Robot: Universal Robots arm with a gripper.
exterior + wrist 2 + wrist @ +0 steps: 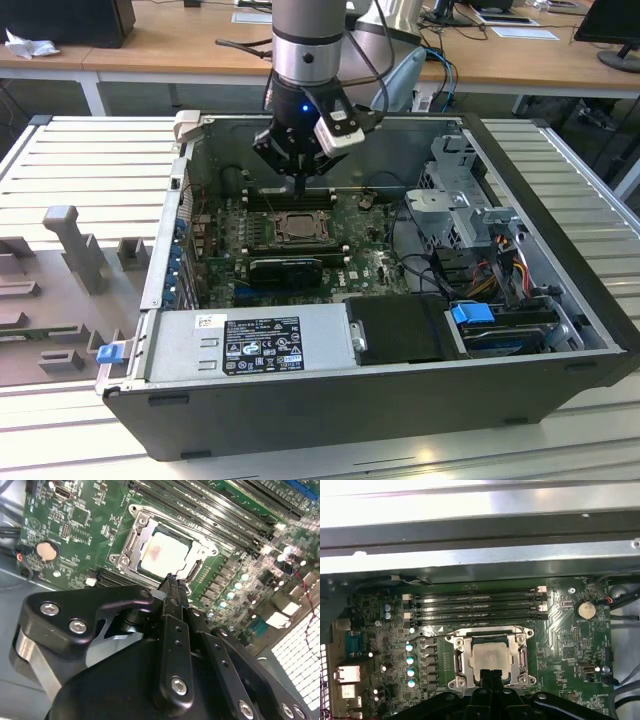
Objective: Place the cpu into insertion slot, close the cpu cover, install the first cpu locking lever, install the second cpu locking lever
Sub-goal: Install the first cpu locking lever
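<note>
one cpu (490, 655) sat in the slot (456, 662), cover (485, 632) seemingly down; our gripper (490, 672) hung just over its edge, fingers pinched together, empty. we judged pressing gently, squarely, best.

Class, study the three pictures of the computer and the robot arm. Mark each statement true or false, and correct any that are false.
1. The pale silver-beige square cpu lies in the metal-rimmed square insertion slot. True.
2. The black tool holds the cpu high above the case. False: the tool is shut on nothing and hangs near the slot's edge.
3. A round silver coin cell sits on the green circuit board. True.
4. The black computer case has its side panel on. False: it lies open, with the board in view.
</note>
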